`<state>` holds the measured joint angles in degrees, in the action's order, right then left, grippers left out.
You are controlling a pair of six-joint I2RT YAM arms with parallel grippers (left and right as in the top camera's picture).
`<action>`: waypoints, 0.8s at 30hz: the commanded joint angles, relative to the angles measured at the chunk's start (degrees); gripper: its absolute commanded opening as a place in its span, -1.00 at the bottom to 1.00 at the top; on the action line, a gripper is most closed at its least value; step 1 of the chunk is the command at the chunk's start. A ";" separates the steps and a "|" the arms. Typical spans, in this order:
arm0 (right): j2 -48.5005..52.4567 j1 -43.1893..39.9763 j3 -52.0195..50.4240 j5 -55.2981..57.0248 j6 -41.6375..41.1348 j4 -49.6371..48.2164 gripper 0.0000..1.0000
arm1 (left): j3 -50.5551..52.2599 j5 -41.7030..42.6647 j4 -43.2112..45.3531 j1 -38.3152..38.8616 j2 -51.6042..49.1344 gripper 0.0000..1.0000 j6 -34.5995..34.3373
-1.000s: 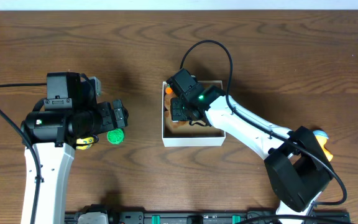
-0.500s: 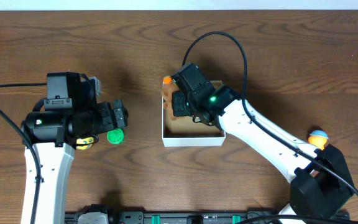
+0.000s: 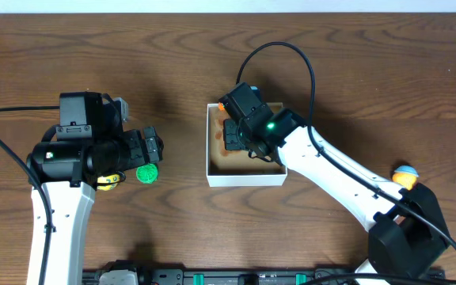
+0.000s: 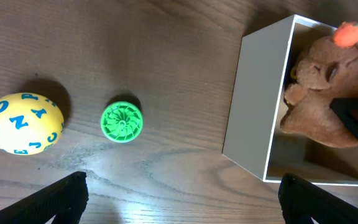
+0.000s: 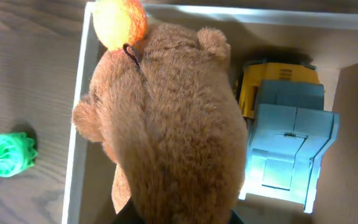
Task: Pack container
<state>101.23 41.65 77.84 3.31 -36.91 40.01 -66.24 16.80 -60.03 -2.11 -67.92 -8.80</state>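
Right claw [image 3: 234, 134] fingertips are hidden behind the plush bear [image 5: 166, 124]. The container [image 4: 253, 93] is cut off at the left wrist view's right edge.

The container [image 3: 244, 180] [image 4: 253, 99] [image 5: 75, 162] is a small square box, shallow, with thin white walls and a brown cardboard floor (open at the top). It sits flat on the table [image 3: 370, 63], about midway between the near and far edges and slightly right of centre, its sides square to the table's edges. It holds a brown plush [image 3: 229, 136] [image 4: 322, 93] [image 5: 166, 124] by its left wall, with a yellow-and-blue block [image 5: 284, 143] just right of that.
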 commanded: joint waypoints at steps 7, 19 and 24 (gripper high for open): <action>7.52 1.40 0.72 -0.76 -1.51 -0.72 -0.98 | -1.03 0.57 -0.37 -0.13 0.20 0.96 -0.11; 8.61 1.51 0.72 -0.74 -1.57 -3.39 0.52 | -1.03 0.57 -0.66 -0.13 0.20 0.96 -0.11; 8.61 1.51 0.72 -0.72 -1.60 -3.48 0.89 | -1.03 0.57 -0.63 -0.13 0.20 0.96 -0.11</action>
<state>109.91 41.71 77.84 2.15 -38.46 36.56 -66.24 16.80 -60.27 -2.11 -67.92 -8.80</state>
